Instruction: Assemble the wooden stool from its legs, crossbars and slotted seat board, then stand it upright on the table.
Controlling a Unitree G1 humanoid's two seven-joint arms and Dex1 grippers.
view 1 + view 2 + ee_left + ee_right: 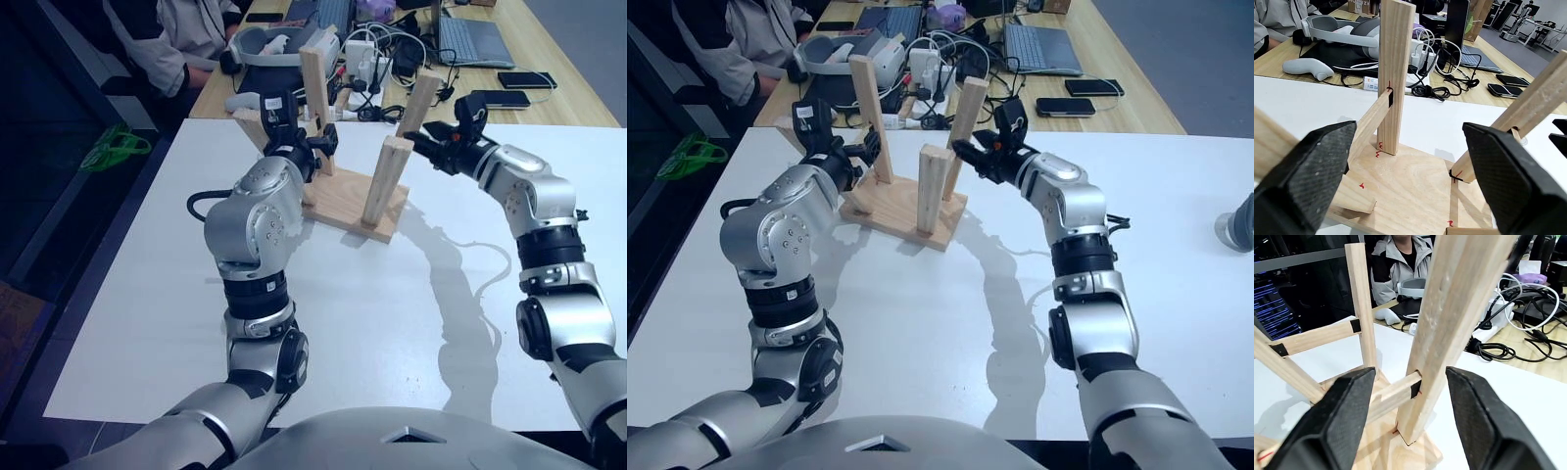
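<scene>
- The left pincer (321, 149) hovers over the seat board's (343, 201) far-left corner, pads spread, gripping nothing.
- The far-left leg (313, 78) rises from that corner, and a crossbar (1369, 125) is slotted into it.
- The stool lies upside down with the seat board flat on the white surface (392, 323) and its legs pointing up.
- The right pincer (416, 144) is above the board's far-right corner. Its pads are spread either side of the far-right leg (423, 98), not clamped on it.
- Judgement: close squarely on the leg above its crossbar joint and press straight down into the board, with the left pincer steadying the frame.
- The left arm hides the board's near-left corner, and I cannot tell how deep the legs sit in their slots.
</scene>
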